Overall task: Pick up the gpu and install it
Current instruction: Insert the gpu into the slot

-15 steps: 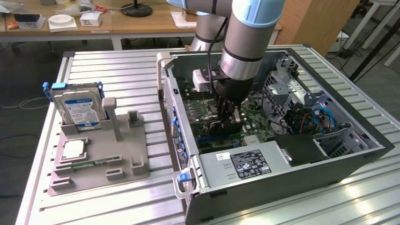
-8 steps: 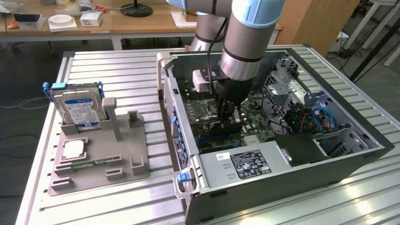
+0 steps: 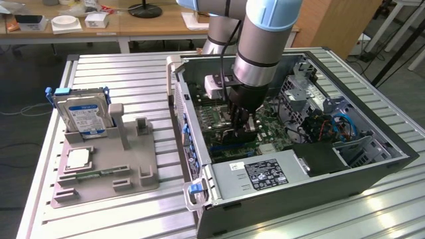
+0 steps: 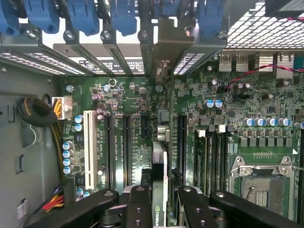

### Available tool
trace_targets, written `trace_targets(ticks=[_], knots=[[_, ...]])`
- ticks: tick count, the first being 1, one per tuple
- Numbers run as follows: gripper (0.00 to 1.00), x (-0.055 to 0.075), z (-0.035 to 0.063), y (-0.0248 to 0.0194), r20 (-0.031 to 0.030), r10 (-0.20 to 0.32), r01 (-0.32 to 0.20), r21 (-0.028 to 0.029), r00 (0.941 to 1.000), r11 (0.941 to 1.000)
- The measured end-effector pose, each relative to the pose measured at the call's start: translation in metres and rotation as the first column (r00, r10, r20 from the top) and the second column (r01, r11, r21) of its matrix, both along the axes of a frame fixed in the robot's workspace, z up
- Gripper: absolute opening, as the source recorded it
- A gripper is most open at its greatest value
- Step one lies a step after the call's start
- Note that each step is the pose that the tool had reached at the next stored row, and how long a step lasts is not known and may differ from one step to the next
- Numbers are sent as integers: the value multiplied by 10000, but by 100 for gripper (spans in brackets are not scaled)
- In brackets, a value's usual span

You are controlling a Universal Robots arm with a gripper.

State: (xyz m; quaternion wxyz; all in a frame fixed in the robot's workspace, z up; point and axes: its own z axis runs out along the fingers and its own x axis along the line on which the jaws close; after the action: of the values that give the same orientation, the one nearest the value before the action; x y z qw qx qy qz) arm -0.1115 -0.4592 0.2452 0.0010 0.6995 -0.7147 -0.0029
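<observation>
Claw [image 3: 240,123] clamped on the gpu [image 4: 159,164], card edge-on between the jaws. It's inside the open case [image 3: 319,196], down at the motherboard [image 4: 123,95] expansion slots; can't tell if seated. Likely light, stiff, fragile: grip the bare top edge, not the components.

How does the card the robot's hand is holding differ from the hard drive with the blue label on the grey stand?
The gpu is inside the open computer case, above the green board; the hard drive stands outside, in a grey stand. The hand grips the gpu; the hard drive is apart from it. The gpu is thin and dark; the hard drive is thicker, silver with a blue label. Both stand on edge.
</observation>
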Motion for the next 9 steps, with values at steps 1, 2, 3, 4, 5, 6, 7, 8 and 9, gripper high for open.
trace_targets(ticks=[1,2,3,4,5,6,7,8,9], knots=[[26,0,0,0,0,0,0,0,10000,10000],[26,0,-1,0,0,0,0,1,10000,10000],[26,0,2,1,1,-1,1,3,10000,10000],[26,0,7,1,5,-1,1,10,10000,10000],[26,1,18,2,11,-1,1,21,10000,10000],[26,1,35,3,14,-1,1,25,10000,10000],[26,1,64,1,4,-1,1,6,10000,10000],[26,1,82,0,1,0,0,3,10000,10000],[26,1,94,1,0,0,0,6,10000,10000]])
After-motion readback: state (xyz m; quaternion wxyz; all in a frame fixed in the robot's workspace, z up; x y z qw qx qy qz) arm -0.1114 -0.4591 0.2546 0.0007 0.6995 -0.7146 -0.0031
